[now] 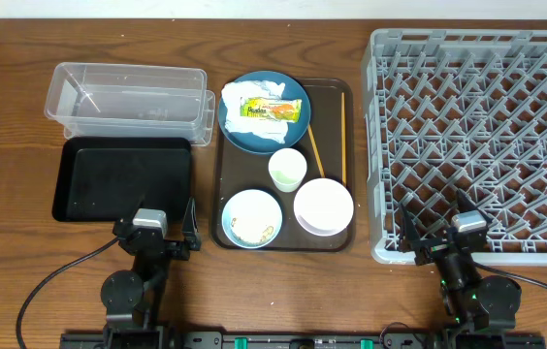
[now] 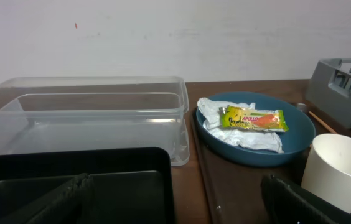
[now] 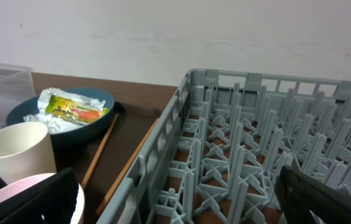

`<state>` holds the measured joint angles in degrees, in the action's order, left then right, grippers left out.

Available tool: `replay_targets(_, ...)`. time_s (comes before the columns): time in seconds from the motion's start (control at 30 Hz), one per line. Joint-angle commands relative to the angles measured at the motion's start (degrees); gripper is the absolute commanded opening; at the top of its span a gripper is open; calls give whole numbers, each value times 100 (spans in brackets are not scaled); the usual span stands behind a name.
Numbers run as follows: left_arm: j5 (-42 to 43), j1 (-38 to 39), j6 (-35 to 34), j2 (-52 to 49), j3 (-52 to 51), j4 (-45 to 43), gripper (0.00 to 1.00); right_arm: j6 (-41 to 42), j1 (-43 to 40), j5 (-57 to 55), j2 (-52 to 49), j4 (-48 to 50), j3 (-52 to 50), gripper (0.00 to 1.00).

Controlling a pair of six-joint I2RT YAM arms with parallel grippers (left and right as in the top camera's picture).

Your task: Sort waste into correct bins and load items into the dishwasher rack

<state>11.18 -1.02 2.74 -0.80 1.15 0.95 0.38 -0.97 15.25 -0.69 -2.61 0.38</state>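
On the dark blue plate lie crumpled white tissue and a printed snack wrapper. Chopsticks, a pale cup, a white bowl and a light blue bowl holding a few scraps share the brown serving tray. The clear tub and black tray sit at the left, the grey rack at the right. My left gripper stands open at the black tray's near edge. Over the rack's near left corner my right gripper is open and empty.
The wood table's front strip holds only the two arm bases and their cables. In the left wrist view the cup stands close by my right finger. The rack lies below the right gripper's fingers.
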Motion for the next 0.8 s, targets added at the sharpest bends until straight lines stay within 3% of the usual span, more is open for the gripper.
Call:
replay_targets(0.0, 31, 17, -90, 57, -90, 201, 88, -24, 63, 22, 4, -20, -7, 99)
replay_targets(0.63, 31, 17, -90, 57, -90, 203, 88, -24, 63, 22, 4, -20, -7, 99)
replay_targets(0.77, 101, 20, -122, 57, -90, -131, 88, -24, 63, 22, 4, -20, -7, 99)
